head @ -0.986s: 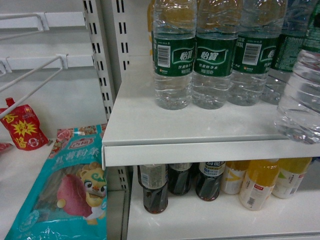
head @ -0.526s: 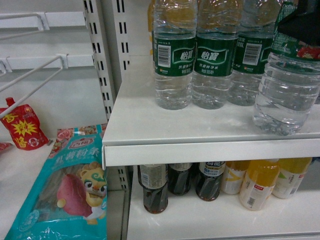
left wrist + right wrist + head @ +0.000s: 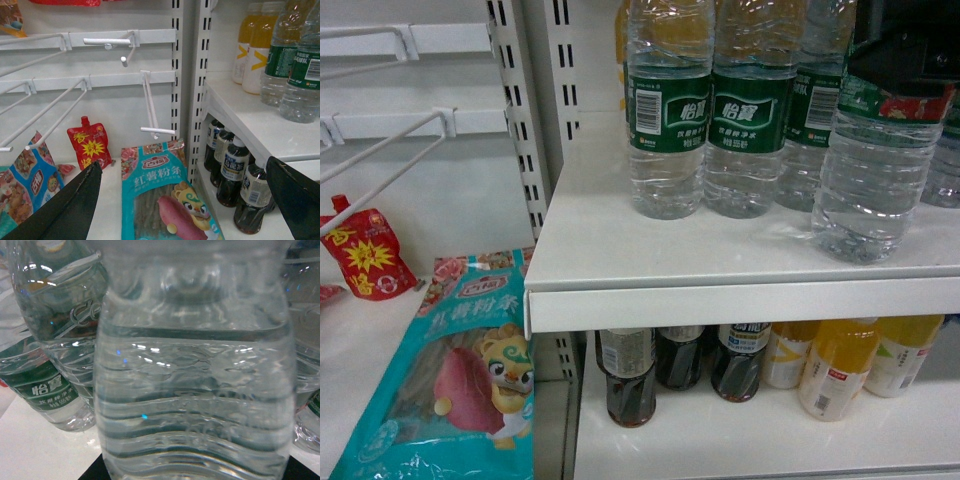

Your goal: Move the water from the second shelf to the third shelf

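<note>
The water [image 3: 868,175], a clear ribbed bottle with a green label band, stands upright at the right of the upper shelf board [image 3: 620,250], its base at or just above the board. My right gripper [image 3: 905,58] is shut on it at label height. In the right wrist view the water [image 3: 195,390] fills the frame, with dark fingers [image 3: 95,473] at the bottom corners. My left gripper [image 3: 183,162] hangs open and holds nothing, in front of the lower left bay.
Three more green-label water bottles [image 3: 668,110] stand in a row just behind and left of the held one. Dark tea bottles [image 3: 625,375] and yellow drink bottles [image 3: 835,365] fill the shelf below. A teal noodle packet [image 3: 460,370], a red pouch [image 3: 365,255] and wire hooks [image 3: 150,102] occupy the left bay.
The right gripper has carried the water leftward from the frame's right edge to beside the row of water bottles, now upright. The left arm's surroundings look the same.
</note>
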{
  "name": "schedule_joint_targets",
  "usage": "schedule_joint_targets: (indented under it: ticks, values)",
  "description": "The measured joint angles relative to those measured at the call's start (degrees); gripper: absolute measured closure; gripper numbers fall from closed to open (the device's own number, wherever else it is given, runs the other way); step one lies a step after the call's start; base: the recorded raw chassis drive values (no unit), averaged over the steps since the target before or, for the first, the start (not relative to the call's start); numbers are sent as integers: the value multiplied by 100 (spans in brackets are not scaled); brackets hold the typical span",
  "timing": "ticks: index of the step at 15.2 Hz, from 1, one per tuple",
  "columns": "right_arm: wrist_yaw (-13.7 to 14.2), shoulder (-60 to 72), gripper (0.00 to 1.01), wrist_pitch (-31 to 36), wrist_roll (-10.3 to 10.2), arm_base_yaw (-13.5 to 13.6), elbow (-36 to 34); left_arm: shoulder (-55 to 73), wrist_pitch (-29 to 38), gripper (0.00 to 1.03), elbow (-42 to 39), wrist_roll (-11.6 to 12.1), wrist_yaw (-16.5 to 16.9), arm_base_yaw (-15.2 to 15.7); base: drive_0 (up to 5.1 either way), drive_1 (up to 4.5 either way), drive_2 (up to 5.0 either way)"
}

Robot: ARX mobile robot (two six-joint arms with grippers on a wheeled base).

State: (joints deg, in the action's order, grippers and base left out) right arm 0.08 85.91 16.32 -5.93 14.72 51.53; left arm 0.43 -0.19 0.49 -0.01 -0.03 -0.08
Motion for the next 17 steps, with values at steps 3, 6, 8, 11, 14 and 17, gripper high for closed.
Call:
schedule_joint_targets:
  ticks: [3,6,8,11,14,17]
  values:
    - [20,31,60,17,4,31,24,0,0,5,0,0,0,2,0,0,0]
    - [50,72,60,24,4,28,57,0,0,5,0,0,0,2,0,0,0]
    - [55,105,60,39,4,28,72,0,0,5,0,0,0,0,0,0,0]
    - [90,153,60,31,2,28,114,0,0,5,0,0,0,2,0,0,0]
    - [90,210,35,35,98,28,166,0,0,5,0,0,0,0,0,0,0]
    - [79,195,1,118,109,22,177,0,0,5,0,0,0,0,0,0,0]
